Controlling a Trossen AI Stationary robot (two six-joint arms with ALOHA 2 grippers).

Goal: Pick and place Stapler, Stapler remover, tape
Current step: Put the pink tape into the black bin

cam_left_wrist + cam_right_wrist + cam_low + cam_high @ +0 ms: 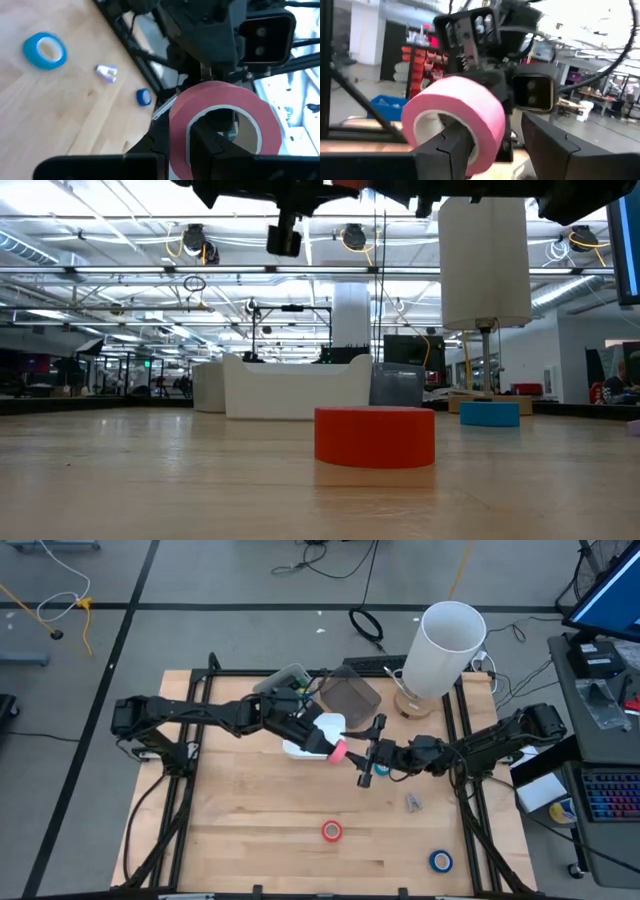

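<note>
The table (250, 830) carried a white bin (300, 745) and dark container (352, 692) at its far side, beside a tall white cylinder (445, 645). Above mid-table the left gripper (325, 745) and right gripper (368, 755) met over the pink tape (338, 750).

Left fingers were clamped on the roll. The right fingers (445, 145) stood apart, one seemingly through the core, though the close view leaves that uncertain.

Risk: if the left released before the right closed, the roll would likely drop and run off.

The pink roll was clean and round with a pale core. The red tape (331, 831) and blue tape (441, 861) lay flat near the front; a small metal item (413, 803), possibly the remover, lay between.
</note>
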